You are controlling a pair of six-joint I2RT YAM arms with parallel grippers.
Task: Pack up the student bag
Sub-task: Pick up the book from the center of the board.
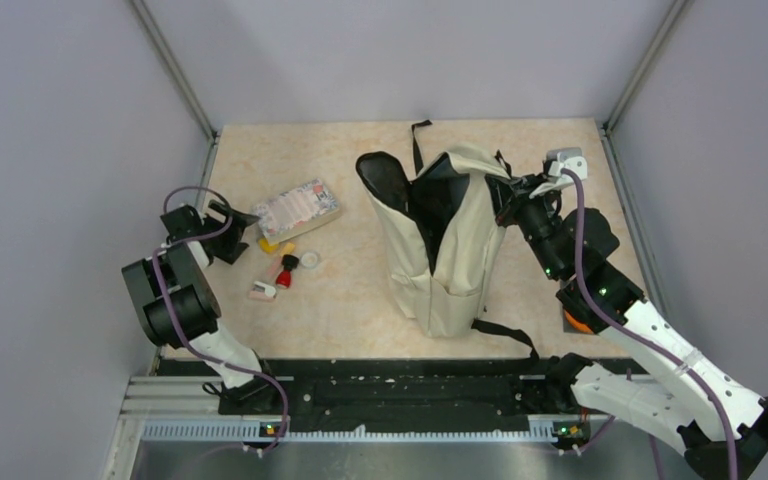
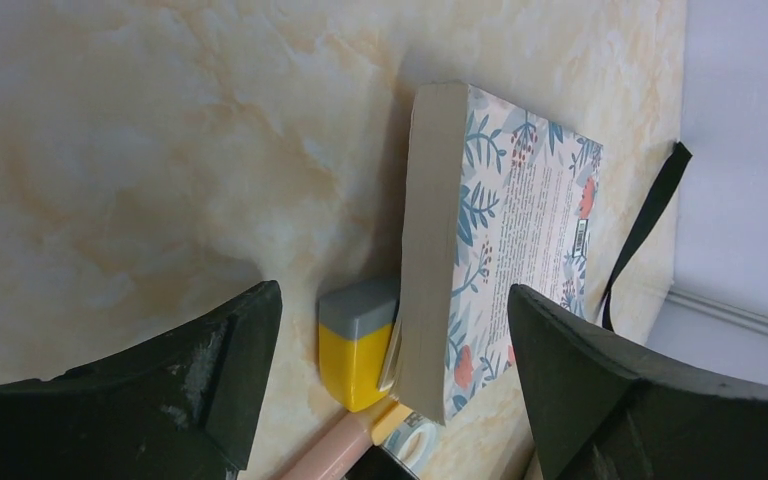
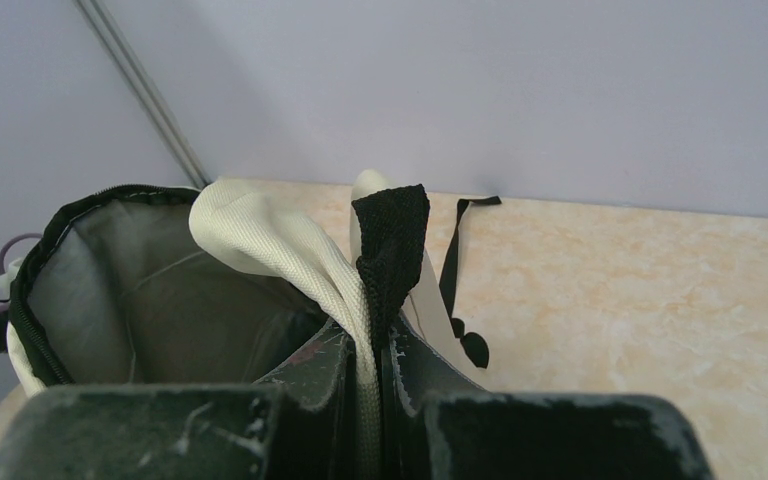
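The cream student bag (image 1: pixel 448 250) stands upright mid-table with its top open and dark interior (image 3: pixel 160 300) showing. My right gripper (image 1: pixel 509 199) is shut on the bag's cream and black top strap (image 3: pixel 380 260) and holds the mouth open. My left gripper (image 1: pixel 243 222) is open, low over the table at the left. Between its fingers lie the edge of a floral-covered book (image 2: pixel 500 260) and a yellow and grey eraser (image 2: pixel 360 345). The book (image 1: pixel 296 209) lies flat left of the bag.
Small items lie below the book: a red and black object (image 1: pixel 285 272), a tape roll (image 1: pixel 311 260), a pink and white piece (image 1: pixel 261 291) and a pink pen (image 2: pixel 325 452). A loose black strap (image 1: pixel 505 335) trails from the bag's base. Grey walls enclose the table.
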